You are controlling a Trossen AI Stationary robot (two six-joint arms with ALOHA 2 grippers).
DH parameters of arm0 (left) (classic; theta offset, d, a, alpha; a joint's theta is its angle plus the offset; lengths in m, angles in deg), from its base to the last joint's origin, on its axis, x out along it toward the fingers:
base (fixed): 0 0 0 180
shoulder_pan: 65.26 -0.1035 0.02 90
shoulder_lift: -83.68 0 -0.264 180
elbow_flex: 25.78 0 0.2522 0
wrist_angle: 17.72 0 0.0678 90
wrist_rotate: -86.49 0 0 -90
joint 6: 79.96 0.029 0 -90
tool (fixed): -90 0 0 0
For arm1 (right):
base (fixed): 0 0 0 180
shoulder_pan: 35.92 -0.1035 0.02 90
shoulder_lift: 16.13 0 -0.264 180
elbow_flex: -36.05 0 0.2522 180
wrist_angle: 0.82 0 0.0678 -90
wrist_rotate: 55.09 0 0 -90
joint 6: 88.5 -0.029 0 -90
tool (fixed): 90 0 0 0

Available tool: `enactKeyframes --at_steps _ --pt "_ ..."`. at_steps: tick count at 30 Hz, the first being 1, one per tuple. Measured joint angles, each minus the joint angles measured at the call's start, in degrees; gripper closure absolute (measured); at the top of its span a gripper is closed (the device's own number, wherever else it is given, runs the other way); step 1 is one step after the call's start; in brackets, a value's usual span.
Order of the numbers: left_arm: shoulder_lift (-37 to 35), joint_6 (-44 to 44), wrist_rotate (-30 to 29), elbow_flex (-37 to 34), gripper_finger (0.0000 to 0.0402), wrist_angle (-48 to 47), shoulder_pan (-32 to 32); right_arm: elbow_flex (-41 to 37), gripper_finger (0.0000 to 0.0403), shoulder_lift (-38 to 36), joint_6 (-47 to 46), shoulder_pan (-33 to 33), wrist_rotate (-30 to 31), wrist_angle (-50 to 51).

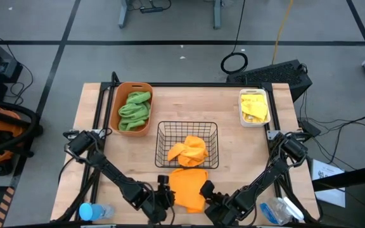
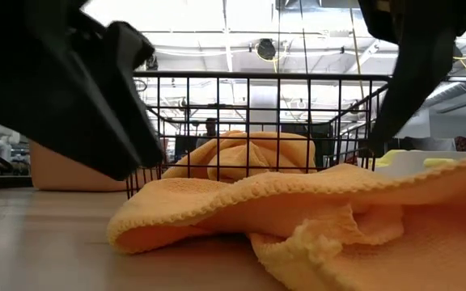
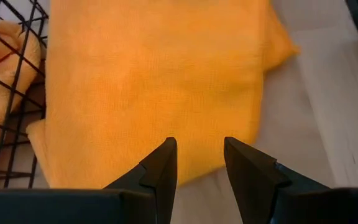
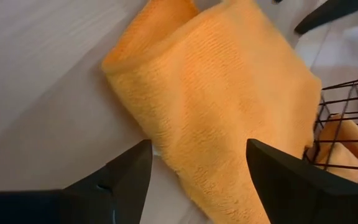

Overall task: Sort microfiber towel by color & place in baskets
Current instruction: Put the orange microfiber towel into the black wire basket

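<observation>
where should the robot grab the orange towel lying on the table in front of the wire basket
Probably at a raised fold along the orange towel's edge, coming in at a slant. It lies mostly flat on the table and bunches at the edges, which gives the fingers something to pinch. The right gripper is open beside it, the left gripper open at its other side.

The mesh basket stands mid-table with one towel in it. A loose towel lies flat on the table just in front of the basket, at the near edge. The left hand is beside this towel on its left, the right hand beside it on its right, both with fingers apart. The tub stands behind and left of the basket, holding towels. The bin stands at the far right, well apart from the tub, also holding towels.
</observation>
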Motion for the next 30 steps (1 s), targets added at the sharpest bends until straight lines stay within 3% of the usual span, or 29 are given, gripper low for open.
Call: enactKeyframes --at_steps 15,30 --pt "0.0 -4.0 0.4 -2.1 0.0263 -2.3 -3.3 0.0 0.0151 1.2 2.8 1.6 -1.5 -1.4" --pt "0.7 -3.6 5.2 -2.1 0.0263 1.8 -5.8 0.0 0.0151 1.4 7.8 5.2 -1.7 -7.1"
